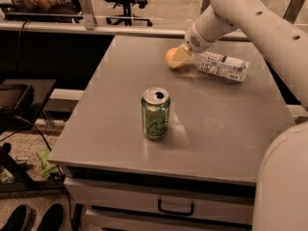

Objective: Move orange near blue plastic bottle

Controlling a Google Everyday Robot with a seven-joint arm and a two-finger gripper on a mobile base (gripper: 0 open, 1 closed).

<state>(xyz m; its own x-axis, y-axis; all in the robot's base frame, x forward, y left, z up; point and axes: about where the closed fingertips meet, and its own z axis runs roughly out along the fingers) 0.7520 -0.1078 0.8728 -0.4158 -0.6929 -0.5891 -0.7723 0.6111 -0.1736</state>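
Nearest the camera, a pair of dark shoes [32, 218] stands on the floor at lower left. Beside them is the drawer front under the table, with its dark handle [175, 208]. The rounded white body [284, 177] of your robot fills the lower right corner.

On the grey table [226, 134], a green can [155, 112] stands upright a little left of centre. Its top is opened and it sits well apart from everything else on the surface.

Farther back, towards the table's far edge, your gripper [179, 57] is down at the surface and opening around the orange [171, 57]. One pale pad lies across the fruit's right side, and the left half of the fruit shows bare. You cannot tell whether the orange rests on the table or hangs just above it.

The blue plastic bottle [224, 65] lies on its side just to the right of the gripper, its printed label facing up. Its near end sits close against the gripper, so the orange is already near the bottle with only the gripper between them. The bottle's cap end is hidden behind the gripper.

Your white arm [250, 18] comes in from the upper right and slopes down leftwards to the wrist.

Beyond the table a pale ledge [96, 29] runs across the room. Office chairs [127, 1] stand behind it on the light floor.
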